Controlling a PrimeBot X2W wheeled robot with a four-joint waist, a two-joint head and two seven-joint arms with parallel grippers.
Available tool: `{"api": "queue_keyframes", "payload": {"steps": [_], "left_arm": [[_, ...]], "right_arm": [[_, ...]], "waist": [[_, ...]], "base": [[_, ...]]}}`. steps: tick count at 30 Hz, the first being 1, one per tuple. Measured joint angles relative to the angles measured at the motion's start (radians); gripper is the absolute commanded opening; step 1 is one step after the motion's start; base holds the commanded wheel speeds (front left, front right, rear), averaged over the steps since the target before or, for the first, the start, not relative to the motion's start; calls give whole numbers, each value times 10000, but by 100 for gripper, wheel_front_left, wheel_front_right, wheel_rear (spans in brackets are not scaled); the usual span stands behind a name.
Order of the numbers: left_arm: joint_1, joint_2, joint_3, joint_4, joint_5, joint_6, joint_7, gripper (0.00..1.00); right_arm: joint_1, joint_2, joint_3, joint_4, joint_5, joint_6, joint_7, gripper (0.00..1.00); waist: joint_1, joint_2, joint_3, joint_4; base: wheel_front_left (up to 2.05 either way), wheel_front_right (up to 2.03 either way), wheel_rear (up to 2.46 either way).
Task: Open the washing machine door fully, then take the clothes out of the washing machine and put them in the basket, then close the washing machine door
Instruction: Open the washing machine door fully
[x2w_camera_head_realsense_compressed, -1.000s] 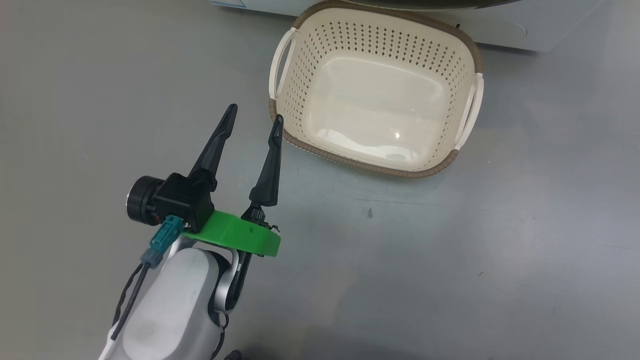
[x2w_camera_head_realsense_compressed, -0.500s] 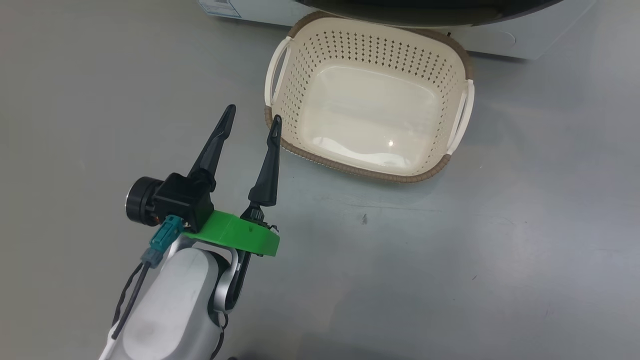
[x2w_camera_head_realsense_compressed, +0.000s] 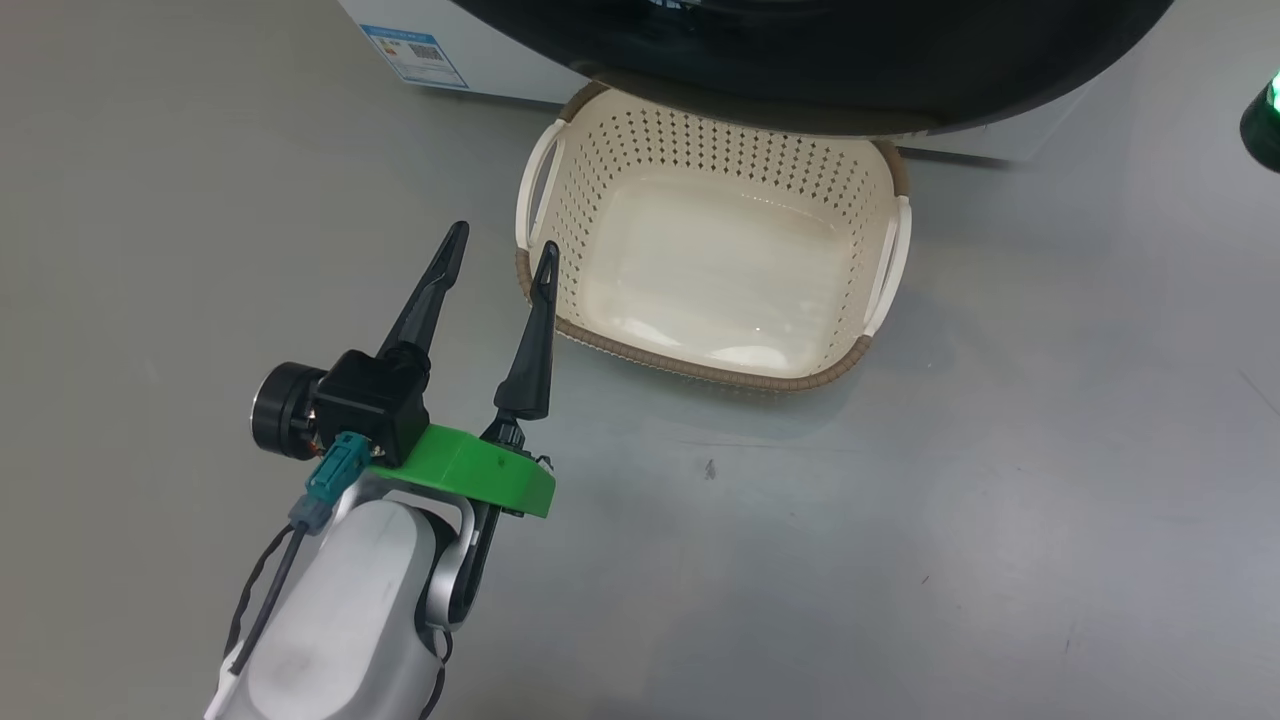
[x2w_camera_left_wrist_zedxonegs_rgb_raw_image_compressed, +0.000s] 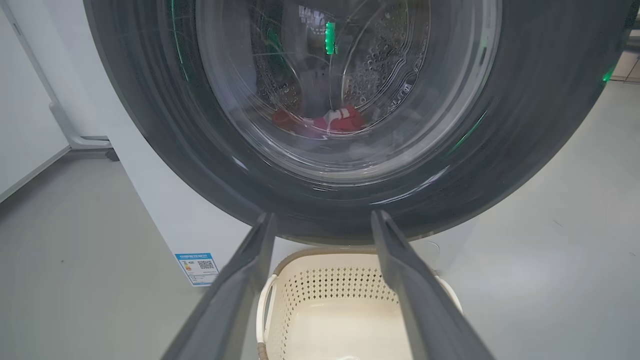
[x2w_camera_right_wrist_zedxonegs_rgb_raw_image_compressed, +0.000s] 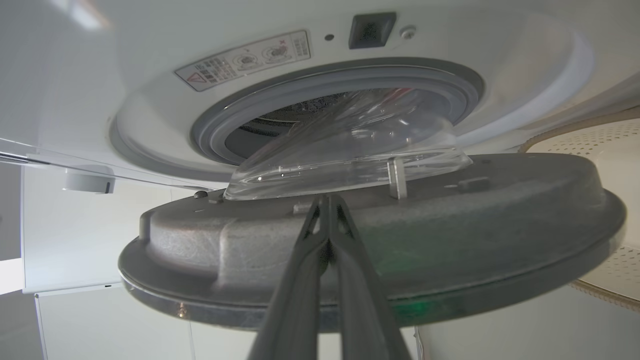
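Floor: smooth grey floor, matte and bare-looking.
Head view: small cream perforated plastic basket stands empty on the floor in front of the big white front-loading washing machine. The left gripper hovers just beside the basket's near-left corner, fingers spread wide and holding nothing.
Left wrist view: large round door with glossy black ring; through its glass the bright red jersey lies in the drum.
Right wrist view: right gripper pinched closed and empty, tips at the door's matte inner frame. The door stands partway off the grey rubber gasket.
Progress: door part open, not fully; unloading the jersey and closing the door remain.
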Motion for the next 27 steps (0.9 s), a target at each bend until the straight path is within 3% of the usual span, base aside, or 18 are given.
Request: {"api": "queue_keyframes", "payload": {"steps": [27], "left_arm": [[769, 6, 73, 729, 46, -261, 2, 100]], "right_arm": [[2290, 639, 732, -307, 272, 625, 1407, 0]], "waist": [[-1, 0, -1689, -229]], "base": [[0, 0, 0]]}}
